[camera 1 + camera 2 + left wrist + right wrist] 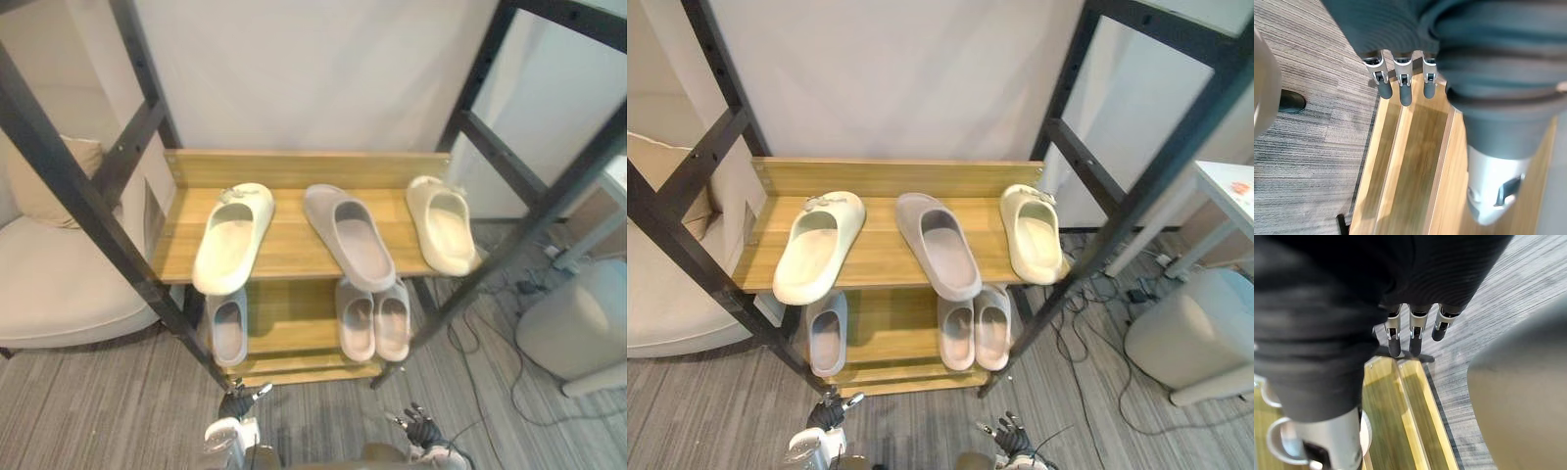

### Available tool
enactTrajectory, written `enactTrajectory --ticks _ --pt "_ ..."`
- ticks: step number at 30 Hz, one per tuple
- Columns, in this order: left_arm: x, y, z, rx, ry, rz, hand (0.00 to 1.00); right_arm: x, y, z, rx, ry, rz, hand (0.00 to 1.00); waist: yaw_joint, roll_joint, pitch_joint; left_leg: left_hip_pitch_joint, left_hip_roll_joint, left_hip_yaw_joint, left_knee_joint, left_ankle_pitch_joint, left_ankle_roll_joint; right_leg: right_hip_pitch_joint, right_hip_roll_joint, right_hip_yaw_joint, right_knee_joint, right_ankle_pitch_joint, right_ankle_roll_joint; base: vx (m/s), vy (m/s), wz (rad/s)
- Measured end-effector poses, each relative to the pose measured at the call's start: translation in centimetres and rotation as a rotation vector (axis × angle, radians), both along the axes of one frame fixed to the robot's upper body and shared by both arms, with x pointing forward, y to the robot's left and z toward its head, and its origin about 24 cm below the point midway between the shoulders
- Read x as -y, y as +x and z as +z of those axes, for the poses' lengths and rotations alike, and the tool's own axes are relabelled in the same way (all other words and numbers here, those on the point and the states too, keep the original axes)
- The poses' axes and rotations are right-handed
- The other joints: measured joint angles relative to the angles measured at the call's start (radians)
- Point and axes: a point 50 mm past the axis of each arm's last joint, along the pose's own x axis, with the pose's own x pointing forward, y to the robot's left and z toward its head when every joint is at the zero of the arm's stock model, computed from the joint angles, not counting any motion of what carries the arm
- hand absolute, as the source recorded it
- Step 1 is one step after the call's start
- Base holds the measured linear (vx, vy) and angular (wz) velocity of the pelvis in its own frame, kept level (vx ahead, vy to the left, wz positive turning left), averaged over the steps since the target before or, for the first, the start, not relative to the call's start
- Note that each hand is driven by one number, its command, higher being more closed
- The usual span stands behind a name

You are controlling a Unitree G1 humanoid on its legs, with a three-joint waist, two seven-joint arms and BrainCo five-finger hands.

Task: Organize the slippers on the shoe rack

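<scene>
Pale wall (313,69) behind, grey striped carpet (88,411) below — cream armchair (49,284) at left, grey pouf (578,328) and white table (1227,191) at right.

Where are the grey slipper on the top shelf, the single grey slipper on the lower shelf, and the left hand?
top-shelf grey slipper (359,247): left eye view, footbed.
lower-shelf single grey slipper (228,335): left eye view, footbed.
left hand (238,402): left eye view, dark cover of the hand.

Rack (892,178) top: 3 slippers (939,245); btm 3.
</scene>
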Motion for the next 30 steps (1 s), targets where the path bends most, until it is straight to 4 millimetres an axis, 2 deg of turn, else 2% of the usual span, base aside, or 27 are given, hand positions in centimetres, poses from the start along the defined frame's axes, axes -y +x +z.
enactTrajectory --ticks 2,5,11,20,25,28,30 --pt "0.9 -0.6 -0.3 -0.022 -0.023 -0.008 0.00 1.2 -0.5 -0.1 -0.025 -0.037 0.015 0.00 0.003 0.044 -0.025 0.022 0.023 -0.007 -0.037 0.009 -0.015 0.048 0.020 -0.016 -0.069 0.026 -0.015 0.27 -0.143 0.06" --pt "1.4 -1.2 -0.7 -0.048 -0.033 -0.019 0.00 1.7 -0.7 -0.2 -0.041 -0.048 0.002 0.00 0.001 0.066 -0.037 0.084 0.040 -0.012 -0.097 0.020 -0.033 0.114 0.043 -0.024 -0.136 0.034 -0.023 0.20 -0.101 0.00" --pt "1.6 -1.0 -0.7 -0.054 -0.025 -0.060 0.00 1.2 -0.8 -0.5 -0.059 -0.030 -0.005 0.00 0.000 0.053 -0.036 0.101 0.057 -0.013 -0.117 0.026 -0.041 0.156 0.065 -0.029 -0.217 0.064 -0.042 0.06 -0.055 -0.04" --pt "1.4 -0.9 -0.7 -0.054 -0.010 -0.084 0.00 0.5 -0.4 0.1 0.001 -0.042 0.029 0.00 0.000 0.033 -0.025 0.108 0.037 -0.013 -0.117 0.028 -0.037 0.169 0.048 -0.020 -0.238 0.082 -0.027 -0.05 0.010 0.00" --pt "1.6 -0.6 -0.5 -0.049 0.016 -0.143 0.00 -1.0 -0.2 2.2 0.142 -0.044 0.121 0.00 -0.006 0.031 -0.014 0.116 0.043 -0.001 -0.139 0.029 -0.037 0.160 0.053 0.004 -0.232 0.081 -0.025 -0.13 -0.024 -0.10" --pt "1.7 -0.6 -0.4 -0.036 0.025 -0.163 0.00 -1.7 -0.1 4.9 0.271 -0.050 0.153 0.00 -0.020 0.036 -0.015 0.110 0.052 0.034 -0.155 0.032 -0.041 0.119 0.062 0.031 -0.207 0.081 -0.025 -0.10 -0.050 -0.33" --pt "1.9 -0.9 -0.4 -0.040 0.027 -0.177 0.00 -1.6 0.0 7.5 0.380 -0.081 0.153 0.00 -0.042 0.037 -0.019 0.096 0.059 0.051 -0.154 0.036 -0.046 0.088 0.070 0.046 -0.177 0.078 -0.029 -0.02 -0.064 -0.25"
